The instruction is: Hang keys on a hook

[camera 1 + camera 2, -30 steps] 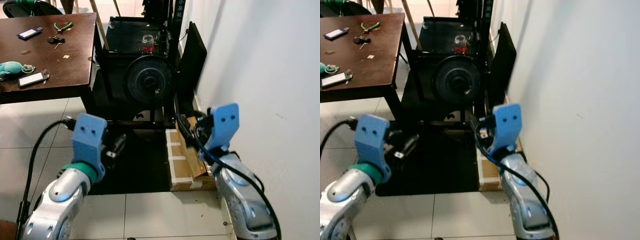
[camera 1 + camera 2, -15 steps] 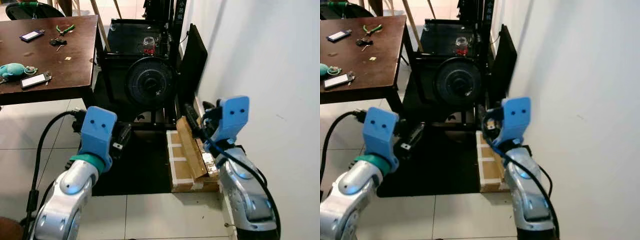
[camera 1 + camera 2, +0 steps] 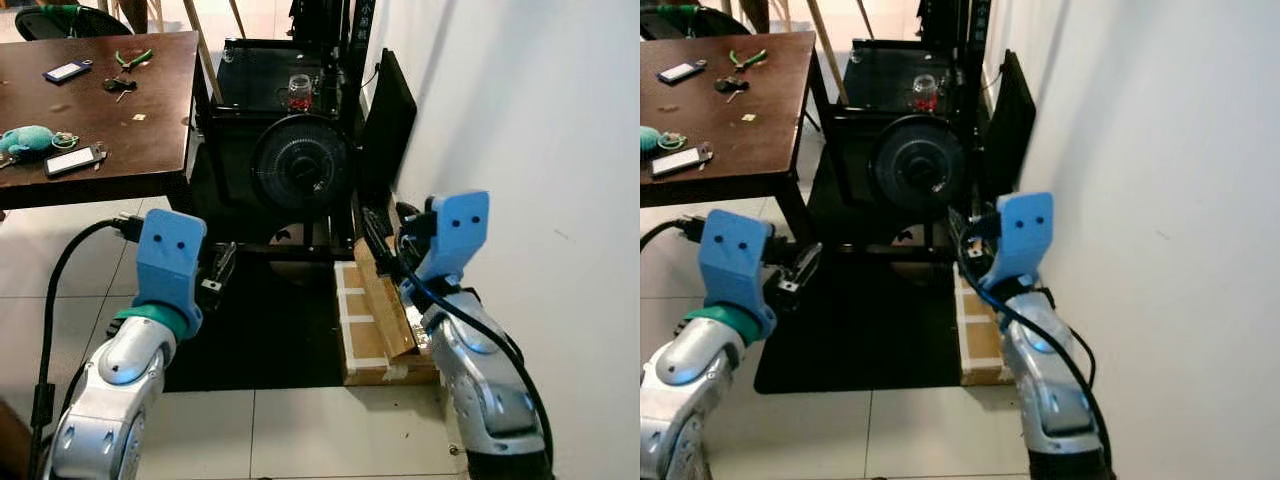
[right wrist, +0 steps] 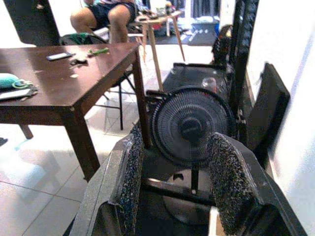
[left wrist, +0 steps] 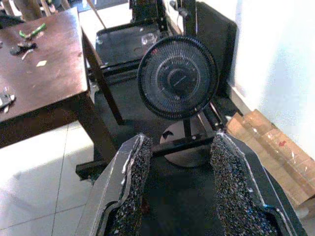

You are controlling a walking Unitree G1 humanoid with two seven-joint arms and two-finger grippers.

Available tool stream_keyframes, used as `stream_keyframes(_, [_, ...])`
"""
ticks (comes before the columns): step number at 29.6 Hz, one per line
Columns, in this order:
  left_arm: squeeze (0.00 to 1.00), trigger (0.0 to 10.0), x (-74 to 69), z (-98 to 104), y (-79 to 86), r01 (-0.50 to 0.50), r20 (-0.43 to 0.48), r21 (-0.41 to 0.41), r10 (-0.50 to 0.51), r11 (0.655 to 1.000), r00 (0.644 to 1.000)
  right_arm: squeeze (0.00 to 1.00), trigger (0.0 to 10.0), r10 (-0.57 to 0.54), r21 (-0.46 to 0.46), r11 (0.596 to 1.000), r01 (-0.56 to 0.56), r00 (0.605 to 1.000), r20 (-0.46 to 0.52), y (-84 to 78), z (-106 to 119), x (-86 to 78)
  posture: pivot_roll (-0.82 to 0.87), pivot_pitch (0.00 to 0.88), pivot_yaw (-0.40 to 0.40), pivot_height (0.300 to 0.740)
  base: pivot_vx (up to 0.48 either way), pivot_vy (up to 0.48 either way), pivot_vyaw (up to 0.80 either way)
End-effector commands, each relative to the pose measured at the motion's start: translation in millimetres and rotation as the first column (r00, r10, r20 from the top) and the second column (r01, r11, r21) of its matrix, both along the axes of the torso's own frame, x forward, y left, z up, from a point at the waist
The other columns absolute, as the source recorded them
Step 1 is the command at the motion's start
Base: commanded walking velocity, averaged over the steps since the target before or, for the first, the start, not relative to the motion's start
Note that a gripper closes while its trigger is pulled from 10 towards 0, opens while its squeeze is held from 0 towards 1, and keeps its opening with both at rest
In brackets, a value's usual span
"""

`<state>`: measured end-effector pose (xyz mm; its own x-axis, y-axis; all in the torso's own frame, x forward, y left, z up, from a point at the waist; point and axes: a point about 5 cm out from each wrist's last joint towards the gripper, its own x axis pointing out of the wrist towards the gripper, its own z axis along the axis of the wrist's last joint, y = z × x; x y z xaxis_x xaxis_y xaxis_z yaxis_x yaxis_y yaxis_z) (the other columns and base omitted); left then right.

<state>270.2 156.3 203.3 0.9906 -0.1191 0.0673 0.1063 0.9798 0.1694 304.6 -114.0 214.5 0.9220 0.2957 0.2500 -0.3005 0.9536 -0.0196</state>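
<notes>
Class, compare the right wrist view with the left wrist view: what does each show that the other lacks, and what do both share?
Right wrist view alone: a seated person's legs beyond the brown table, and a teal soft toy on the table. Left wrist view shows much of the cardboard box on the floor by the white wall, the right only a bit of it. Both share the black fan, the brown table, green pliers on it, and each gripper's own two open padded fingers, holding nothing.
</notes>
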Motion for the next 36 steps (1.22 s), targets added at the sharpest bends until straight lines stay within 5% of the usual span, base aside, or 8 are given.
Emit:
stream_keyframes(1, [0.0, 10.0, 1.0, -3.6, -0.2, -0.003, -0.009, 0.013, 0.003, 1.0, 1.0, 0.0, 10.0, 0.003, -0.016, 1.0, -0.003, 1.0, -0.004, 1.0, -3.4, 0.6, -0.04, 0.076, 0.098, 0.74, 0.0, 0.0, 0.0])
stream_keyframes(36, [0.0, 10.0, 5.3, -6.1, -9.8, 0.005, -0.005, 0.011, -0.005, 1.0, 1.0, 0.0, 10.0, -0.029, -0.046, 0.999, 0.028, 0.999, -0.016, -5.8, -8.7, 5.6, -0.05, 0.079, 0.105, 0.74, 0.0, 0.0, 0.76])
